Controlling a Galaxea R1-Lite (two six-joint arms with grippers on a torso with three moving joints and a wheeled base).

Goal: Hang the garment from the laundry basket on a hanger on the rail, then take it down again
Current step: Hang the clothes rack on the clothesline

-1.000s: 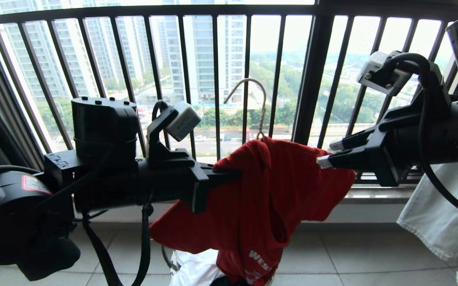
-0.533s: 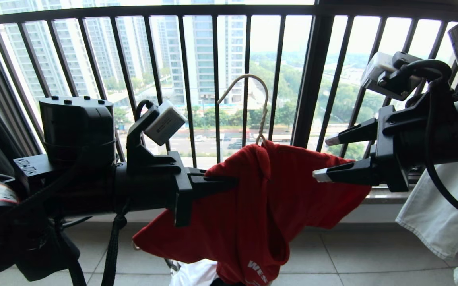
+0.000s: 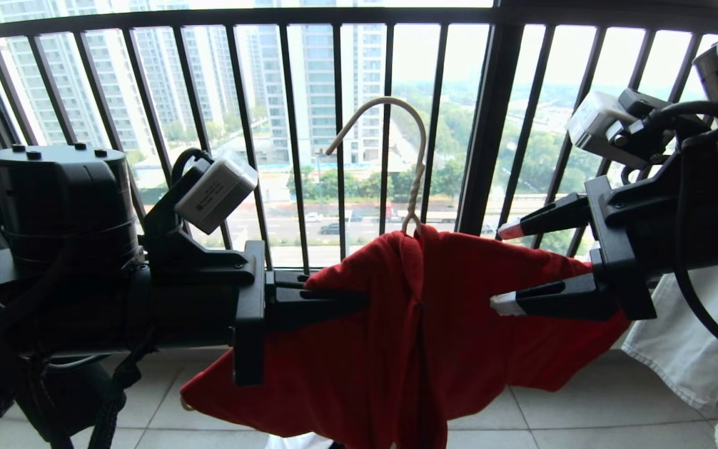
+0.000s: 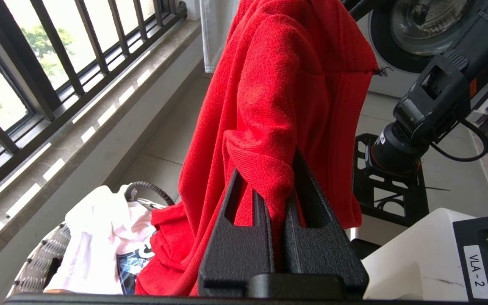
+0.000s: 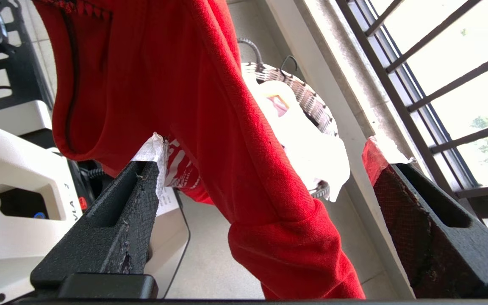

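Note:
The garment (image 3: 396, 349) is a red T-shirt draped over the cream wire hanger (image 3: 414, 193), whose hook stands free in the air before the window bars. My left gripper (image 3: 359, 296) is shut on a bunched fold at the garment's left shoulder (image 4: 278, 84), with red cloth squeezed between its fingers. My right gripper (image 3: 500, 268) is open wide, one finger on each side of the other sleeve (image 5: 269, 203) without pinching it. Below stands the laundry basket (image 4: 36, 267), also seen past the cloth (image 5: 307, 97). The rail is out of view.
Black window bars (image 3: 490, 125) and a stone sill run close behind the garment. A pale cloth (image 3: 689, 337) hangs at the right. White clothes (image 4: 100, 228) fill the basket. My black right arm on its mount (image 4: 430, 101) and my white base (image 5: 11, 190) lie on the inner side.
My right gripper's fingers have spread from about half open at the sleeve to wide apart. The hanger and garment have risen a little with the left gripper.

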